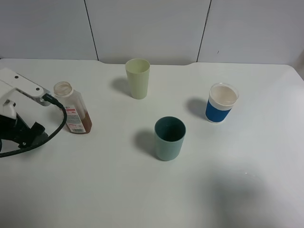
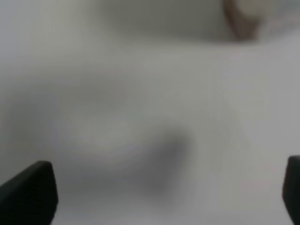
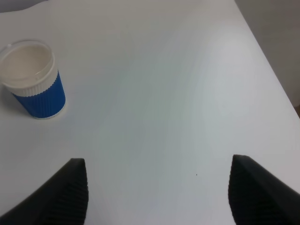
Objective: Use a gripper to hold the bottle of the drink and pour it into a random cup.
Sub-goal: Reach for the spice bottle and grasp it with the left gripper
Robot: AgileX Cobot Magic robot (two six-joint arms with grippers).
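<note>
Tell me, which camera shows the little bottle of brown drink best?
The exterior high view: the bottle stands upright and sharp there, neck open. The left wrist view gives only a blurred brownish patch, possibly it; the right wrist view misses it.

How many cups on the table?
3: the pale yellow-green tumbler at the back, the teal cup front centre, the white-rimmed blue cup on the right. None seem hidden.

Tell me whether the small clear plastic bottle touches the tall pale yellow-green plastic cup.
Apart. The exterior high view shows bare white table between the bottle and the cup.
</note>
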